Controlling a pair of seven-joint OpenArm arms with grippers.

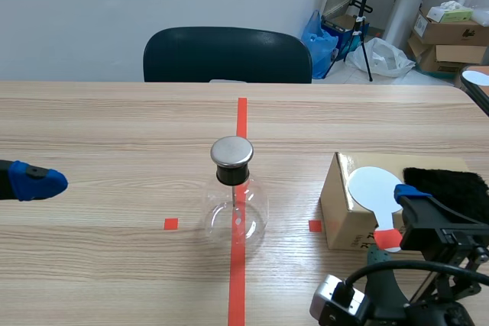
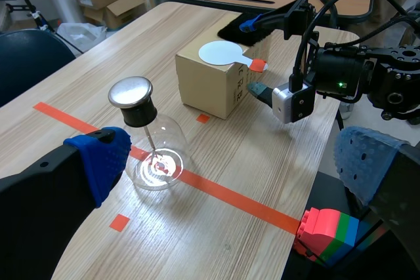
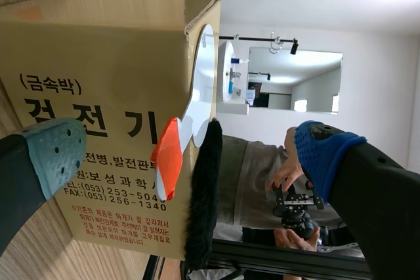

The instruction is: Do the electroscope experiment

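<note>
While its fingers [image 3: 52, 152] stand apart, the right gripper [image 3: 189, 150] faces the orange paddle handle [image 3: 167, 160].

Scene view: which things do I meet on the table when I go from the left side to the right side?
left claw → glass flask → white disc → black fur; the last two lie on the cardboard box.

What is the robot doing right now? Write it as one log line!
left gripper: open, apart from electroscope | right gripper: open around paddle handle at box edge | electroscope: untouched, mid-table
</note>
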